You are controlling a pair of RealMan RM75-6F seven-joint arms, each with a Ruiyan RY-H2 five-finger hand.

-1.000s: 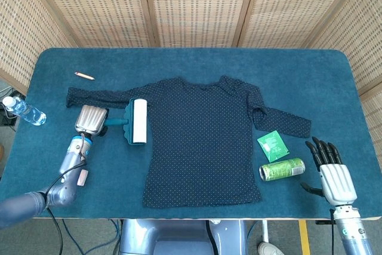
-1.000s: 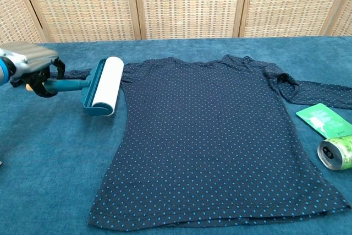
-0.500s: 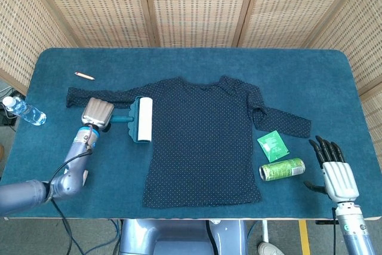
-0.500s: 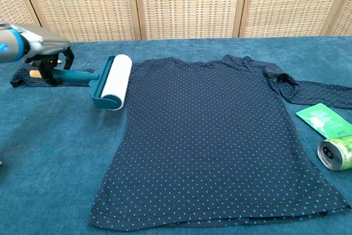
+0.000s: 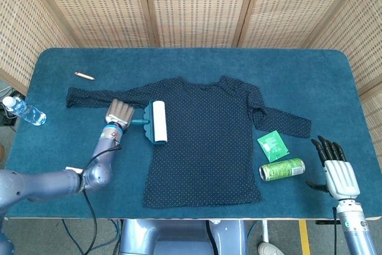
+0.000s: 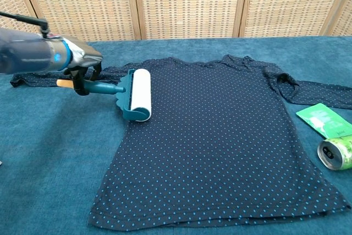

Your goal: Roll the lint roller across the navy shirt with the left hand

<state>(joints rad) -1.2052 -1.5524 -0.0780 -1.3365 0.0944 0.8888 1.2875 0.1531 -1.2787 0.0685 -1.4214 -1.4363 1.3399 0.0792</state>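
**A:** ok so compared to a sec ago the lint roller (image 5: 157,122) has slid right, off the sleeve area and onto the left edge of the navy shirt (image 5: 206,141). The left hand (image 5: 117,112) came along with it.

**B:** Still gripping it?

**A:** yep, fingers wrapped around the teal handle, white cylinder head lying on the fabric. Right hand (image 5: 335,168) is down at the near right corner of the desk (image 5: 334,82), fingers spread, holding nothing.

**B:** What else is there, counts?

**A:** one of each: one shirt, one roller, one green can (image 5: 282,169) on its side, one flat green packet (image 5: 272,145), one pencil (image 5: 84,76), one clear plastic water bottle (image 5: 23,110) standing at the left edge. Two hands.

**B:** Any readable labels?

**A:** nope. Packet has pale print, the can has lighter markings, all too small to read.

**B:** Textures?

**A:** desk is covered in fuzzy blue cloth, shirt is dark navy with small light blue dots, long sleeves spread flat. Woven cane panels (image 5: 191,4) in wooden frames behind.
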